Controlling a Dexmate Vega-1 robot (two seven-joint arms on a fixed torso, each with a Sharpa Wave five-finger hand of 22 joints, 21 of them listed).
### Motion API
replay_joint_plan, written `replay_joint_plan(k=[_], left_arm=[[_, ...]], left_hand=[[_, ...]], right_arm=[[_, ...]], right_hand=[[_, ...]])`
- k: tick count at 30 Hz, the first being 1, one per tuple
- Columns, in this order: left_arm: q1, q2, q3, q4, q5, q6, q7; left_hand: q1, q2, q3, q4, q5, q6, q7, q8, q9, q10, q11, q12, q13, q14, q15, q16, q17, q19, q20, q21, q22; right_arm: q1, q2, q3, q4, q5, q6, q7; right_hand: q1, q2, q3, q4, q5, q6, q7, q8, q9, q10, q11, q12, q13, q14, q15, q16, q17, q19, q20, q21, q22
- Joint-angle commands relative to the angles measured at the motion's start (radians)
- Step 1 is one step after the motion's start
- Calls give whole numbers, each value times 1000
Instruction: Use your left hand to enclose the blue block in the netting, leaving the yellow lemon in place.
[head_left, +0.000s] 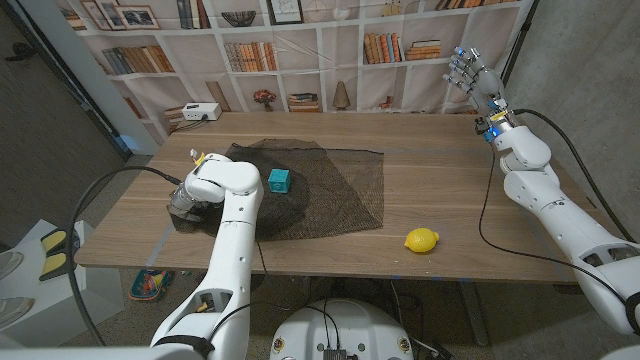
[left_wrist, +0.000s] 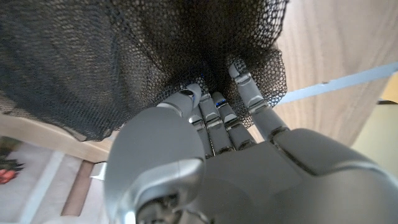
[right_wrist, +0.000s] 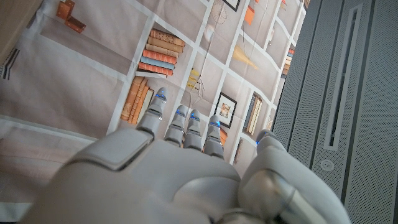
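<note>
Fingers (left_wrist: 214, 118) of the left hand (head_left: 186, 203) are reaching into the black netting (head_left: 320, 185), and the wrist view is showing mesh bunched over their tips, so they are closing on a gathered fold of it at the sheet's 9 o'clock edge. From the head view that hand is sitting low at the table's (head_left: 440, 185) left side, largely hidden behind its own white forearm.

Most of the netting is lying spread flat across the middle of the wooden table. Sitting on top of the mesh, uncovered, is the blue block (head_left: 279, 179), just at 3 o'clock of the left forearm and toward the sheet's left half.

Off the netting, at about 4 o'clock from its centre and near the table's front edge, the yellow lemon (head_left: 422, 240) is resting on bare wood, well apart from the block.

Over at the far right, the right hand (head_left: 470, 72) is hanging raised above the table's back corner, fingers (right_wrist: 186, 124) apart and holding nothing, pointing toward the bookshelf backdrop (head_left: 300, 40).
</note>
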Motion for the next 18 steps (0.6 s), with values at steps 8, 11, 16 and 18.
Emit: replay_joint_plan(k=[8, 11, 16, 18], left_arm=[[59, 161, 160, -278, -887, 29, 874], [53, 163, 171, -289, -865, 29, 849], [42, 153, 189, -300, -772, 29, 759], [42, 151, 194, -307, -748, 29, 743]], left_hand=[[21, 1, -9, 18, 13, 48, 23, 20, 46, 127, -78, 121, 220, 609, -93, 216, 510, -18, 1, 43, 7], [23, 1, -9, 22, 15, 47, 27, 23, 56, 122, -79, 129, 237, 604, -93, 216, 523, -25, 3, 51, 7], [27, 1, -9, 27, 17, 47, 27, 27, 69, 118, -79, 140, 259, 597, -93, 215, 538, -31, 7, 62, 6], [28, 1, -9, 29, 18, 44, 27, 28, 74, 117, -79, 145, 268, 596, -93, 216, 545, -33, 9, 66, 5]], right_arm=[[-28, -1, 21, -30, 29, -9, -12], [-28, 1, 24, -29, 36, -8, -7], [-29, 4, 28, -29, 44, -9, -3], [-28, 6, 29, -27, 47, -8, 0]], right_hand=[[-5, 2, 3, 0, -6, 5, 0, 3, 4, 7, -4, 3, 4, 11, -1, 4, 4, 1, -9, 2, 2], [-5, 2, 3, 0, -5, 5, 0, 3, 4, 8, -3, 4, 4, 12, -2, 4, 4, 0, -9, 2, 3], [-6, 2, 4, 0, -5, 6, 1, 3, 4, 9, -5, 4, 4, 13, -2, 4, 4, 0, -10, 2, 3], [-6, 2, 4, 0, -5, 5, 0, 3, 4, 8, -4, 4, 4, 13, -2, 4, 4, -1, -10, 2, 3]])
